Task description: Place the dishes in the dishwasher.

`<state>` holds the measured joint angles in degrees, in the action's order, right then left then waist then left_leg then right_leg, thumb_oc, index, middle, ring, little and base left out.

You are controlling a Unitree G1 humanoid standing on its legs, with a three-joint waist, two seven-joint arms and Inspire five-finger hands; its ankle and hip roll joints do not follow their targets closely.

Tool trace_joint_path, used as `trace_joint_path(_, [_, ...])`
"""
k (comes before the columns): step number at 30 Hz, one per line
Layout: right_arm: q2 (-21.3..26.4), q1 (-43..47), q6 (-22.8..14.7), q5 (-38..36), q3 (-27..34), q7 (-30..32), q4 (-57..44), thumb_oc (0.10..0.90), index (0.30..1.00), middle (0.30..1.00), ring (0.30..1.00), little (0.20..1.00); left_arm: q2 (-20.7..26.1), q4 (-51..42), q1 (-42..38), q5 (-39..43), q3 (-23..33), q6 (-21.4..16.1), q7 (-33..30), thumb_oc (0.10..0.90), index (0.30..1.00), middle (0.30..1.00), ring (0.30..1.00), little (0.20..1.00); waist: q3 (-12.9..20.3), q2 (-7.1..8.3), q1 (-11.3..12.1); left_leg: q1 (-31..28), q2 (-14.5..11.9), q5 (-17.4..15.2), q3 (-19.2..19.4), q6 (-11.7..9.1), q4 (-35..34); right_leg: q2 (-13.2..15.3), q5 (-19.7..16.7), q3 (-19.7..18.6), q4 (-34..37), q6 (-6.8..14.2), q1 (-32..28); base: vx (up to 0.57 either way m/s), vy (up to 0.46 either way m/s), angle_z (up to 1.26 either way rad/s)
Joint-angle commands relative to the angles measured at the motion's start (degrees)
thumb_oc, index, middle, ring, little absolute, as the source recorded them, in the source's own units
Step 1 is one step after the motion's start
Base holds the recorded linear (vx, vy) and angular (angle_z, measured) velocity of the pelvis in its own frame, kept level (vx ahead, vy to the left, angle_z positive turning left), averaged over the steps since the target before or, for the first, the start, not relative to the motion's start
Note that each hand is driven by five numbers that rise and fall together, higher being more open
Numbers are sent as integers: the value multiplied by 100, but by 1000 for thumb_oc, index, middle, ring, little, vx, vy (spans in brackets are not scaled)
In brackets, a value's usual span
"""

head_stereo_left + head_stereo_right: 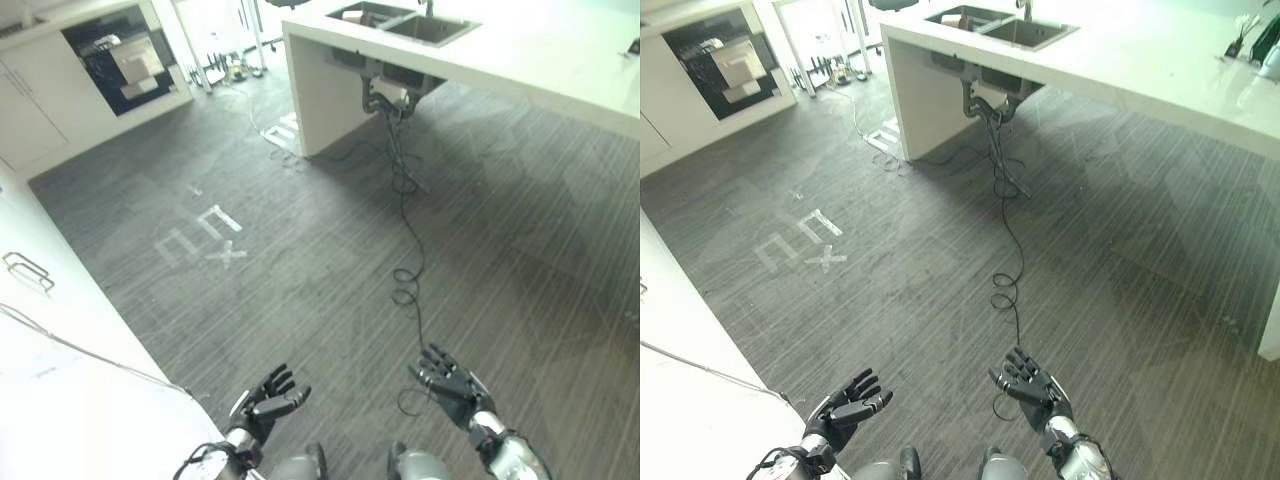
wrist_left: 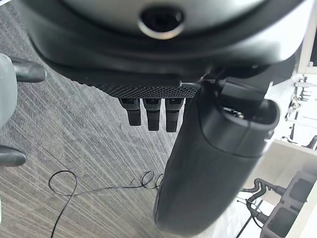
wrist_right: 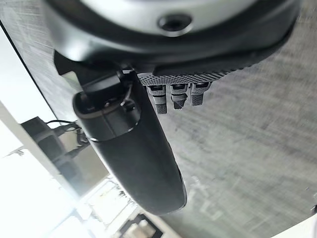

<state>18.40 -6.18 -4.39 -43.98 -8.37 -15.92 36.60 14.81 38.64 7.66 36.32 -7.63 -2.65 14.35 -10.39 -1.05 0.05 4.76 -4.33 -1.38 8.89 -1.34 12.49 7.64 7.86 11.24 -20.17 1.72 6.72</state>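
Observation:
My left hand (image 1: 268, 395) and right hand (image 1: 450, 382) hang low over the grey striped floor, both open and holding nothing. In the left wrist view the thumb (image 2: 208, 168) and straight fingers (image 2: 151, 113) stand over bare floor; the right wrist view shows its thumb (image 3: 133, 153) the same way. A white island counter (image 1: 520, 60) with a sink (image 1: 415, 22) stands far ahead, and a small pale item (image 1: 352, 15) lies in the sink. A dark open-fronted appliance (image 1: 120, 55) sits in the white cabinets at the far left.
A white cabinet run (image 1: 50, 330) with a metal handle (image 1: 28, 270) borders my left side. A black cord (image 1: 405, 200) trails from under the sink across the floor. White tape marks (image 1: 200, 235) lie on the open floor between me and the island.

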Motion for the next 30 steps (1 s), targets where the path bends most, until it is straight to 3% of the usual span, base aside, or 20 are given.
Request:
trace_joint_path(1, [62, 396, -356, 324, -92, 45, -207, 800, 900, 900, 900, 900, 106, 58, -292, -147, -144, -331, 312, 800, 900, 900, 900, 900, 81, 73, -34, -17, -93, -1054, -142, -191, 470, 61, 369, 73, 298, 429, -337, 31, -20, 6])
trace_joint_path(5, [67, 420, -505, 589, -128, 435, 14, 800, 900, 900, 900, 900, -20, 249, -399, 82, 33, -340, 291, 800, 900, 900, 900, 900, 93, 103, -13, -40, -144, -1073, -99, -217, 470, 73, 396, 140, 298, 418, -379, 11, -26, 5])
trace_joint_path(11, [33, 423, -685, 589, -190, 402, -10, 800, 900, 900, 900, 900, -75, 238, -378, -451, 46, -717, -479, 800, 900, 900, 900, 900, 85, 88, -11, -43, -151, -1085, -135, -232, 470, 55, 428, 138, 298, 404, -406, -20, -7, 6])
trace_joint_path(18, [105, 357, -1199, 977, -161, 440, -227, 800, 900, 900, 900, 900, 15, -134, -315, -730, -23, -1055, -635, 800, 900, 900, 900, 900, 50, 109, -27, -49, -91, -1101, -255, -176, 470, -44, 458, 52, 298, 347, -473, 23, -26, 11])
trace_joint_path(25, [99, 314, -1236, 849, -167, 491, -723, 800, 900, 900, 900, 900, 171, -729, -226, -804, 67, -1138, -845, 800, 900, 900, 900, 900, 10, 115, -11, -111, -220, -1066, -140, -224, 470, -47, 488, 185, 298, 296, -537, 56, -116, 6])
trace_joint_path(27, [125, 340, -1200, 865, -197, 481, -938, 800, 900, 900, 900, 900, 279, -919, -266, -862, 49, -1208, -853, 800, 900, 900, 900, 900, -46, 114, -42, -196, -210, -988, -166, -221, 470, -142, 497, 107, 298, 198, -544, 81, -197, -2])
trace_joint_path(29, [162, 399, -1174, 901, -246, 436, -1001, 800, 900, 900, 900, 900, 318, -947, -328, -952, -2, -1230, -886, 800, 900, 900, 900, 900, -109, 174, -44, -361, -21, -925, -252, -133, 470, -203, 481, -100, 298, 117, -544, 153, -204, -17])
trace_joint_path(30, [220, 505, -1223, 965, -311, 453, -1008, 800, 900, 900, 900, 900, 356, -940, -434, -843, -34, -1245, -906, 800, 900, 900, 900, 900, -265, 387, 23, -570, 229, -383, -203, -76, 542, -184, 489, -405, 298, -22, -621, 205, -291, -48])
